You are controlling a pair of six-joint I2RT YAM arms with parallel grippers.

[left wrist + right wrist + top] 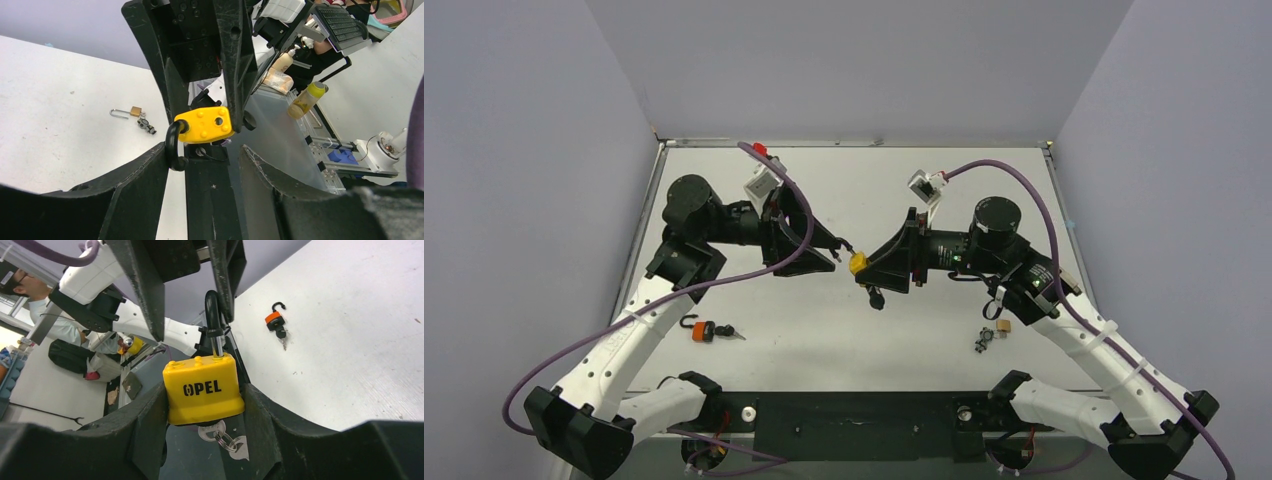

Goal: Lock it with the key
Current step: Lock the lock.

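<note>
OPEL padlock (202, 405) mid-frame, pinched in R gripper (203, 390); L gripper (204, 150) spread round shackle (214, 315). Next, I'd say: press shackle home, turn key (211, 431)

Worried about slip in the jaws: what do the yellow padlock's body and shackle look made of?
The yellow padlock body: probably moulded plastic or a plastic cover, smooth satin, with raised dots and printed OPEL. The shackle: black, likely a plastic sleeve, over bright bare metal showing above the body.
</note>
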